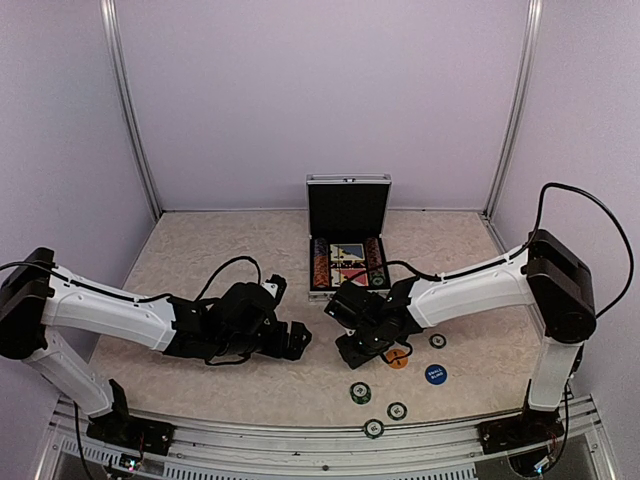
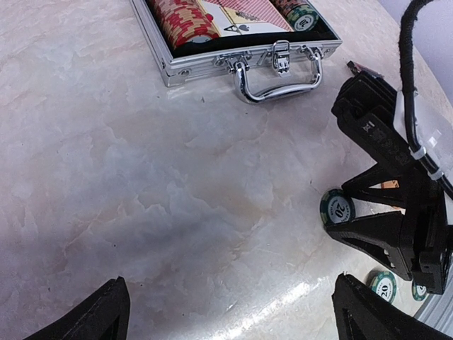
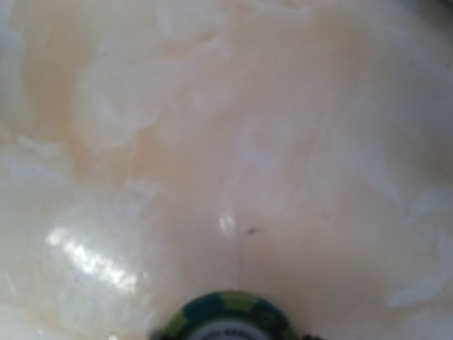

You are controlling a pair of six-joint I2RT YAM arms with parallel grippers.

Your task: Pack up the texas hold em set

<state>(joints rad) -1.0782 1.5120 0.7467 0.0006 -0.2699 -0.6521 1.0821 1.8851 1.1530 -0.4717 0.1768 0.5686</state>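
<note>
The silver case (image 1: pixel 348 240) of the texas hold em set lies open at the table's middle, lid up, holding red chips (image 2: pixel 182 20), cards and green chips. My right gripper (image 2: pixel 338 211) is down on the table in front of it. Its two fingers press either side of a flat green chip (image 2: pixel 337 207) marked 20, whose edge fills the bottom of the right wrist view (image 3: pixel 226 320). My left gripper (image 1: pixel 297 340) hovers low just left of it. Its fingers (image 2: pixel 99 315) are wide open over bare table.
Loose green chips (image 1: pixel 360 393) (image 1: pixel 397 410) (image 1: pixel 373 428) lie near the front edge, and another (image 1: pixel 438 341) lies right of the right gripper (image 1: pixel 372 350). An orange disc (image 1: pixel 397 358) and a blue disc (image 1: pixel 436 375) sit close by. The case handle (image 2: pixel 279 79) faces the arms.
</note>
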